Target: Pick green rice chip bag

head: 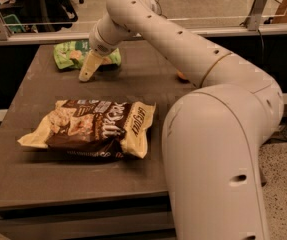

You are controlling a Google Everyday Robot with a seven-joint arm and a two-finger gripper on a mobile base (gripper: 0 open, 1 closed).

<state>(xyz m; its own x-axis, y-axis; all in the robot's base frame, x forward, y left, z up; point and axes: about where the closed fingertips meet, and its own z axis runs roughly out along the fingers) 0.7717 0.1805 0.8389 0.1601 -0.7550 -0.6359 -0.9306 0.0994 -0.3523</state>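
Observation:
The green rice chip bag (72,53) lies flat at the far left of the dark table (148,79). It is light green with pale round chips pictured on it. My gripper (88,70) hangs from the white arm just in front of the bag's right part, its cream fingers pointing down at the table. The arm's wrist covers part of the bag's right end.
A larger brown-and-cream bag (90,128) lies in the middle of the table, nearer the front. An orange object (182,75) peeks out behind the arm at the right. A rail with glass (43,34) runs along the table's far edge.

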